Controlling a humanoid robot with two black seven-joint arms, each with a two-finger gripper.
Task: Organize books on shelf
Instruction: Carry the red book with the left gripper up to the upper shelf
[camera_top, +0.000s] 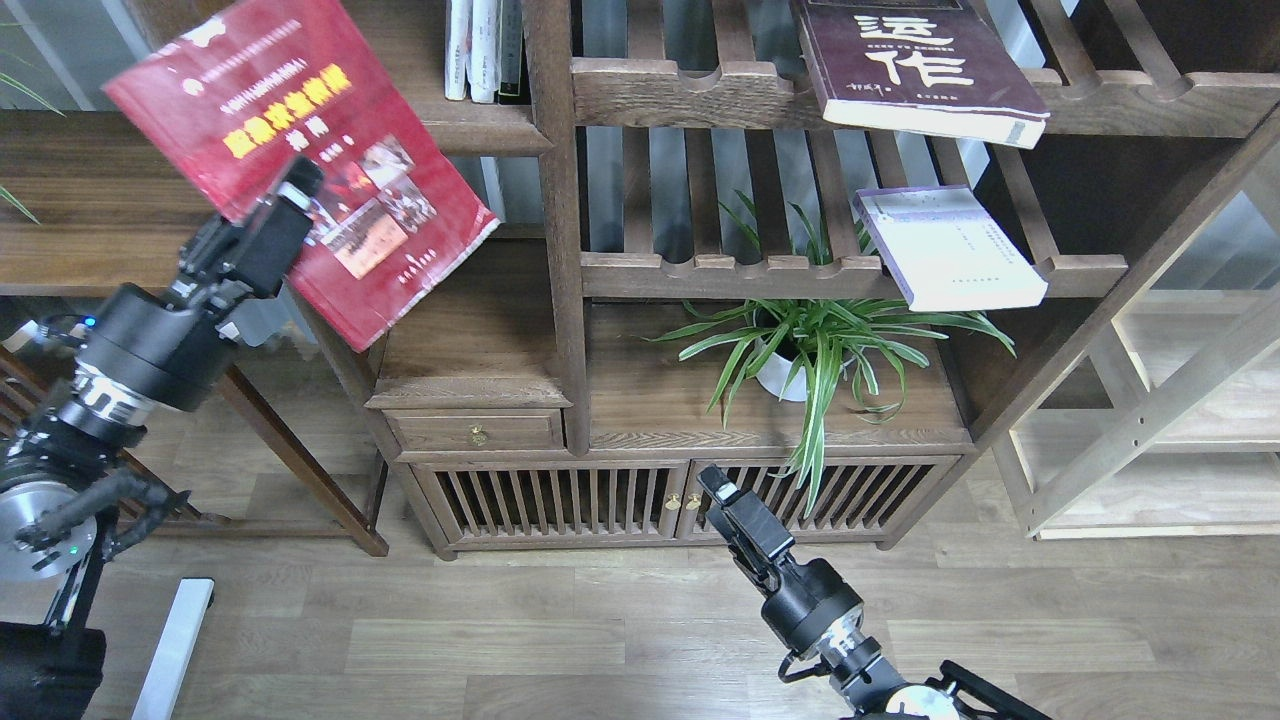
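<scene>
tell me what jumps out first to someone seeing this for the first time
The red book stands out most: it is held up tilted at upper left by the left tool, in front of the dark wooden bookcase. Next, the maroon book with big white characters overhangs a slatted rack at top right, with the pale lavender book on the rack below. A green potted plant sits at centre.

Home study (bookcase (560, 250), potted plant (800, 340))
</scene>
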